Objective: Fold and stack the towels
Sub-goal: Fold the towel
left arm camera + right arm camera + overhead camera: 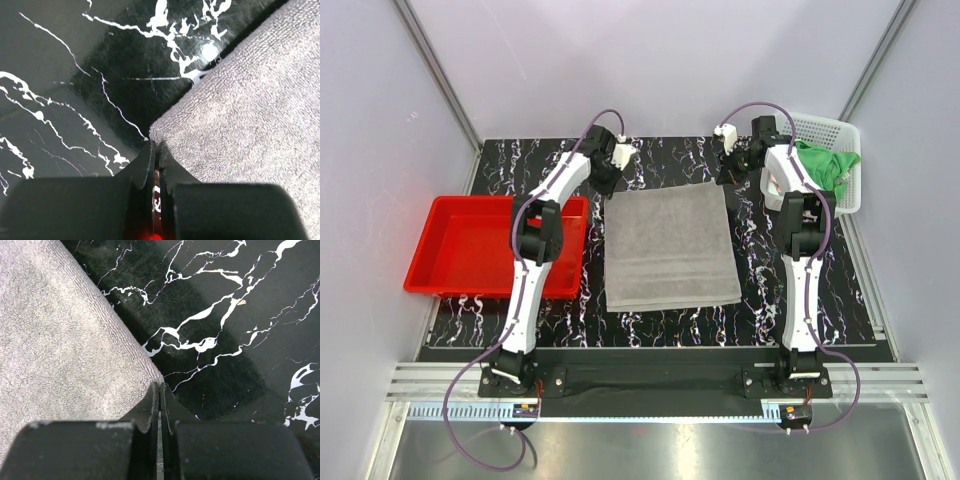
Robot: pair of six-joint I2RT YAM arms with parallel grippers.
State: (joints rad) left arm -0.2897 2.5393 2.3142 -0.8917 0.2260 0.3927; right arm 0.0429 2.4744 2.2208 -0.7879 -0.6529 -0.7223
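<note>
This is a robot test cell in a lab rather than a home. Plain pale panels (380,120) close in the left, right and top of the frame, joined by bare metal struts (438,75) in the upper corners. A black marbled table top (660,160) fills the middle. Along the bottom, the left arm (535,270) and right arm (805,270) are bolted beside slotted aluminium rail (650,382) (purple cables (460,420) loop loose there).

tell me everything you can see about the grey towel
The grey towel is a soft terry rectangle with a looped pile and woven bands across its near end. It lies flat on the black marbled table between the arms, its long sides running away from them. The left gripper and right gripper are each closed right at a far corner, apparently pinching it. Nothing else touches it.
</note>
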